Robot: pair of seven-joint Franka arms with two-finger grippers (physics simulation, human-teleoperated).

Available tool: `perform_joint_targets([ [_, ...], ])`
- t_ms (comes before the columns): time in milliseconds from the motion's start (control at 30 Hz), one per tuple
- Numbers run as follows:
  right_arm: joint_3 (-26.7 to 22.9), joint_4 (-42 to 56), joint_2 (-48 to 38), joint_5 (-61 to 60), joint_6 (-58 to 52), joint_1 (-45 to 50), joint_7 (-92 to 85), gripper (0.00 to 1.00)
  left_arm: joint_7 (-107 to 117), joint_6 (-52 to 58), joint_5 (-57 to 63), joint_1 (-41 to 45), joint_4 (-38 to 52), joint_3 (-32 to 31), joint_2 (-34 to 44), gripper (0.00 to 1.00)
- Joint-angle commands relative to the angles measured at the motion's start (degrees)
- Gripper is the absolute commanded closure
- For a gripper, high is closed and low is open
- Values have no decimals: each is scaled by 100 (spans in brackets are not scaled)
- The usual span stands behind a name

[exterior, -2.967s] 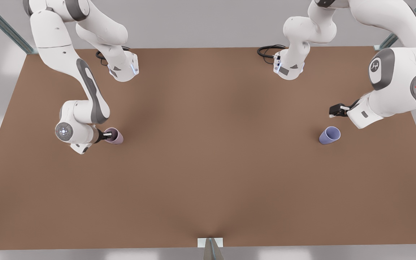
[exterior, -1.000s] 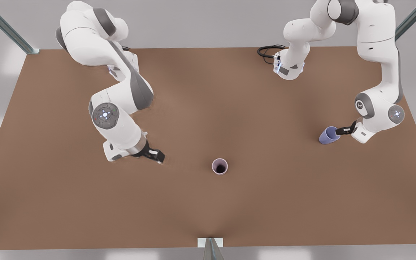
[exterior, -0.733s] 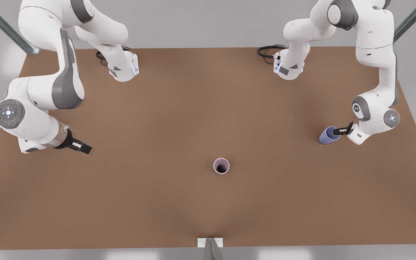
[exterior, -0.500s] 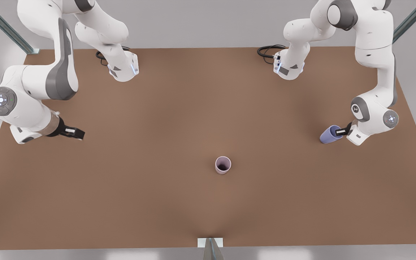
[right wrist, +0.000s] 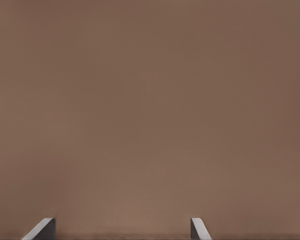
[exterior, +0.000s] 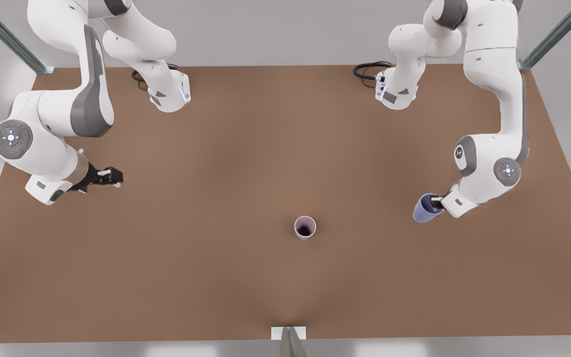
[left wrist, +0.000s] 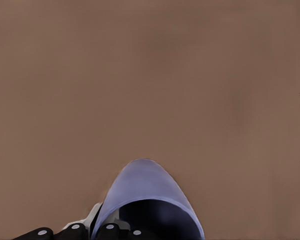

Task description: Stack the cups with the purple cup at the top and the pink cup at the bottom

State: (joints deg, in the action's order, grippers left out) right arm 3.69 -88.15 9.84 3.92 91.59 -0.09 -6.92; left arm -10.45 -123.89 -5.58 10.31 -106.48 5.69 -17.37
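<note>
I have the broad brown tabletop (exterior: 246,277) under both arms, and the step in hand, as I judge it, is carrying the small periwinkle blue-violet tapered tumbler (exterior: 423,210) across to the small pale dusty pink-mauve tapered tumbler (exterior: 305,227), which stands upright and open-mouthed near the middle of the tabletop, towards its near edge. The left pincer (exterior: 437,201), at the front view's right, is clamped on the purple cup's rim, one finger inside the mouth; the left wrist view shows the cup's wall (left wrist: 142,192) just ahead of the black fingers (left wrist: 107,231). The cup looks tilted rather than upright, so to do this well I would level it, base down, before bringing it over, centre it above the pink cup's dark opening, and lower straight so the tapered base slides in without nudging the lower cup sideways. The right pincer (exterior: 111,176) waits at the front view's left, well apart from both cups, its fingers spread and holding nothing; its tips (right wrist: 42,229) frame bare tabletop. Whether the purple cup is clear of the tabletop I cannot tell, and its base is hidden from the left wrist view.
</note>
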Motion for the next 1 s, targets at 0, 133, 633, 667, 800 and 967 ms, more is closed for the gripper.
perform_joint_targets([
  [0, 61, 9, 1, 3, -177, 9, 875, 0, 4287, 1735, 4, 796, 1075, -103, -432, 79],
  [133, 70, 44, 9, -41, -326, 1, 964, 0, 5870, 2659, -58, 1913, 2852, -103, -1286, 79],
  [633, 62, 35, 18, -269, -353, -61, 947, 0, 5844, 1253, -383, 2080, 3687, -463, -2218, 79],
  [667, 62, 35, 18, -269, -353, -61, 947, 0, 5844, 1253, -383, 2080, 3740, -464, -2270, 79],
  [800, 53, 44, 18, -269, -361, -61, 938, 0, 5888, 1086, -392, 2098, 3916, -464, -2455, 79],
  [967, 53, 44, 18, -269, -361, -52, 947, 0, 5888, 1077, -392, 2098, 3907, -464, -2508, 79],
])
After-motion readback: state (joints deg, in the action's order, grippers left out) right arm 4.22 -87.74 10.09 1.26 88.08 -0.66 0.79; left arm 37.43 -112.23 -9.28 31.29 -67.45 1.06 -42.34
